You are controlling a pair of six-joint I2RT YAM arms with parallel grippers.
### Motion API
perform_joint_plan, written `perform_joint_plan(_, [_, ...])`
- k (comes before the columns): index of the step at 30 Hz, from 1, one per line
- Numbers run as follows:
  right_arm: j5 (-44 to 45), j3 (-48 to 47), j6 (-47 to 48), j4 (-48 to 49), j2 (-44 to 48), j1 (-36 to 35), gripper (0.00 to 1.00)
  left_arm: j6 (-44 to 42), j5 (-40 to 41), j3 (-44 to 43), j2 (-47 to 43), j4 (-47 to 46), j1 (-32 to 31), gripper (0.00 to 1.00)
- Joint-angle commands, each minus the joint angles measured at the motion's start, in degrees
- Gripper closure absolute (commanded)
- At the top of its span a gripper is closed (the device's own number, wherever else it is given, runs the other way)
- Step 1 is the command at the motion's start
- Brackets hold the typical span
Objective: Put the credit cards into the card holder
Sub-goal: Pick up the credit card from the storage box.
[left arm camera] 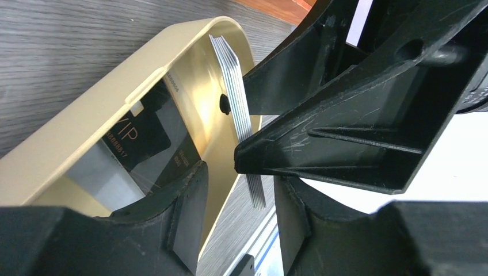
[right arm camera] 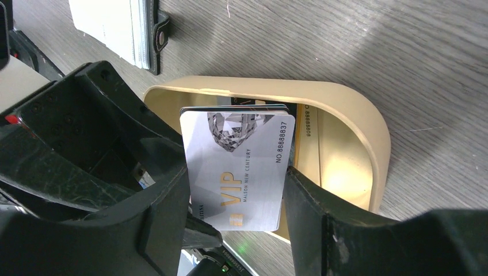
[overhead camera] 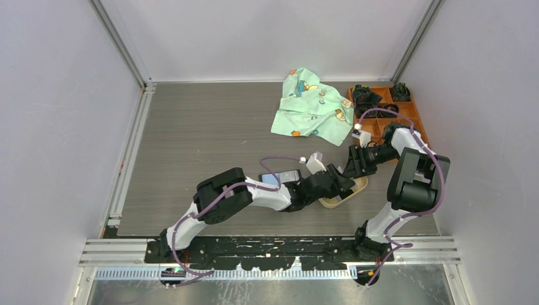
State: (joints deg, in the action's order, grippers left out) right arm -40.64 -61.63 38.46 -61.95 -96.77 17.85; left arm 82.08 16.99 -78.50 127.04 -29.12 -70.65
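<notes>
1. Silver-grey plastic, centre frame in the right wrist view: a stack of credit cards stands on edge over the tan tray, clamped by its long edges in the right gripper.
2. In the left wrist view, the left gripper brackets the stack's lower end. Its fingers are apart, with a gap showing on either side of the cards.
3. The step looks like a handover or re-grip above the tray, before any loading.
4. The card holder lies on the table at the upper left of the right wrist view, apart from the tray.
5. The next move calls for a firm pinch on the stack's faces before the other arm lets go. Then comes a square approach to a pocket, since a fanned stack would likely jam.
6. A black card lies flat in the tray, yet to be picked up.
7. The holder's pockets are cut off by the frame edge. From overhead the arms cover the stack, and the number of cards is hard to make out.
</notes>
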Motion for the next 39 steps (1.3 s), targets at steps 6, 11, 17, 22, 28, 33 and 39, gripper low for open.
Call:
perform_joint_plan(6, [-1.2, -1.7, 0.5, -3.8, 1.4, 0.0, 0.57, 0.0, 5.1, -5.2, 1.3, 3.7, 0.1, 0.67])
perform_joint_plan(11, [-1.5, -2.2, 1.6, -5.3, 1.6, 0.1, 0.51, -0.2, 5.8, -5.7, 2.3, 4.5, 0.2, 0.87])
perform_joint_plan(17, [-1.6, -2.7, 1.5, -5.5, 3.5, 0.1, 0.39, 0.2, 4.9, -5.5, 2.0, 6.0, 0.2, 1.0])
perform_joint_plan(22, [-2.5, -5.6, 1.4, -6.7, 6.2, 1.1, 0.31, 0.8, 3.7, -3.7, 1.3, 6.1, 0.1, 1.0])
perform_joint_plan(28, [-3.2, -10.5, 3.3, -9.4, 8.3, 2.1, 0.28, -0.5, 3.1, -1.6, -0.3, 5.4, 0.1, 1.0])
perform_joint_plan(33, [-4.1, -11.8, 6.0, -9.7, 11.3, 2.5, 0.28, -4.6, 2.3, -0.2, -1.9, 3.0, 0.1, 1.0])
perform_joint_plan(39, [-8.2, -7.5, 5.3, 0.7, 20.9, 3.2, 0.02, -13.7, 1.0, 2.2, -4.8, 0.4, 0.1, 1.0])
